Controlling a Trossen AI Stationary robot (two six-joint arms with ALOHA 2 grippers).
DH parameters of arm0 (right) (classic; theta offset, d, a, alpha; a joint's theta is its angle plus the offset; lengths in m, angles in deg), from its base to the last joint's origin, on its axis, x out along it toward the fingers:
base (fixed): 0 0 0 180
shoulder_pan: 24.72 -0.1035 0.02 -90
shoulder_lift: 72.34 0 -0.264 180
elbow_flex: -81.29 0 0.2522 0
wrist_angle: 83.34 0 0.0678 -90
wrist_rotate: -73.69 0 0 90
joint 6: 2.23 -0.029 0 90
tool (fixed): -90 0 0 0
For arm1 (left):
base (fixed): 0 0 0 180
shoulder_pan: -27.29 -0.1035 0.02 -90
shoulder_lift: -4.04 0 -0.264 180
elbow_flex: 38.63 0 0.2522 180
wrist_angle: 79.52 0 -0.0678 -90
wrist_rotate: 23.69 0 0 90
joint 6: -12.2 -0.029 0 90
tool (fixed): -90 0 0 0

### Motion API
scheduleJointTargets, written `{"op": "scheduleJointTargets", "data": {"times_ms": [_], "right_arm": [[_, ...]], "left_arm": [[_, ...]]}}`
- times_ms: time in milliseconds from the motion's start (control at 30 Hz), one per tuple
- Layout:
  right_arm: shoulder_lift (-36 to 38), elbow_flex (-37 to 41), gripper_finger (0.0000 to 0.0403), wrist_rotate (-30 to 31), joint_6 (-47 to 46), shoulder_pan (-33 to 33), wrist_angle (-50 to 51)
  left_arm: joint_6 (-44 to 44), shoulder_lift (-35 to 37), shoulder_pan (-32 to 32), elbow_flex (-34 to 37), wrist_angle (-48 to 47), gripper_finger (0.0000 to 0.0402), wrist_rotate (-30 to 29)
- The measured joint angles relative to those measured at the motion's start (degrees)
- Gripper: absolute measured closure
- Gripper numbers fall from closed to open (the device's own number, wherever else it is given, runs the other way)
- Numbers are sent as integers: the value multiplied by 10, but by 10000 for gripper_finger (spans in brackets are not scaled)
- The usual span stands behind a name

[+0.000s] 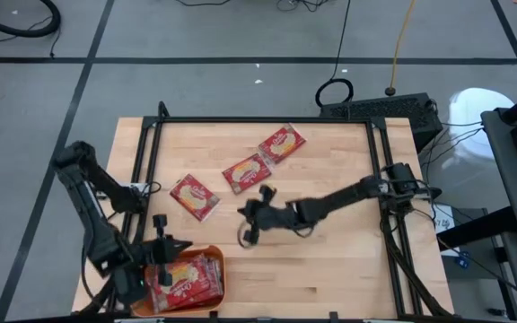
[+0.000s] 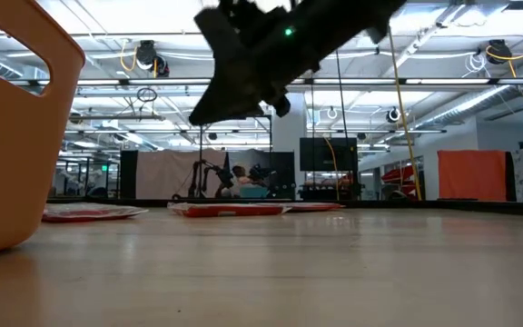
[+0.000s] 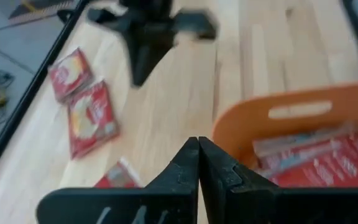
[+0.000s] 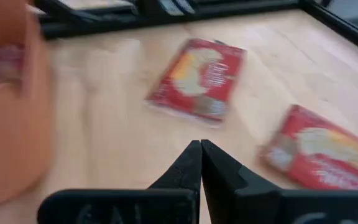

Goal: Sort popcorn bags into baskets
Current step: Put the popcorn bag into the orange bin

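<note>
Three red popcorn bags lie flat on the wooden table: one left of centre, one in the middle and one farther back. The orange basket stands at the near left corner with several bags inside. My left gripper hovers shut and empty just beyond the basket's far wall. My right gripper hangs shut and empty above bare table at the centre, nearer than the loose bags. The low view shows it well clear of the tabletop.
A black frame runs along the table's far edge and down both sides. Bare wood stretches across the right half of the table. Cables and a black box lie on the floor beyond the far right corner.
</note>
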Motion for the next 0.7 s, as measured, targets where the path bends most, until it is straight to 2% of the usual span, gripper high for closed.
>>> {"op": "scheduleJointTargets", "data": {"times_ms": [167,333,700], "right_arm": [[1,-21,398,-31,74,48,66],[1,-22,379,-59,105,97,125],[0,-22,292,-91,200,188,295]], "left_arm": [[-97,80,-24,98,148,386,-20],[-140,127,-60,169,233,379,-19],[-173,137,-132,204,260,378,-18]]}}
